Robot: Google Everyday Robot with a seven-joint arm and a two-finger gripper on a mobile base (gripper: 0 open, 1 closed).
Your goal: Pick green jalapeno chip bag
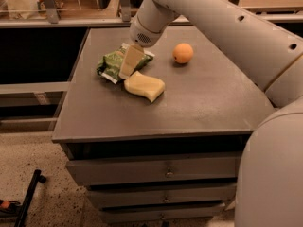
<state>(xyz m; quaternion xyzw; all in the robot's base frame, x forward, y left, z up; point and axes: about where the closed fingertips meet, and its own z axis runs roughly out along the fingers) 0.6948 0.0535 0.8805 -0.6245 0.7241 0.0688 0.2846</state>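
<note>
The green jalapeno chip bag, judged light and crushable, is overlapped at its 3 o'clock side by the pincer, whose state cannot be told; a mid-body hold is advised.

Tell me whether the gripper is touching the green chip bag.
Cannot tell. The camera view shows the gripper overlapping the green jalapeno chip bag, its tip near the sponge; this angle shows neither contact nor gap.
</note>
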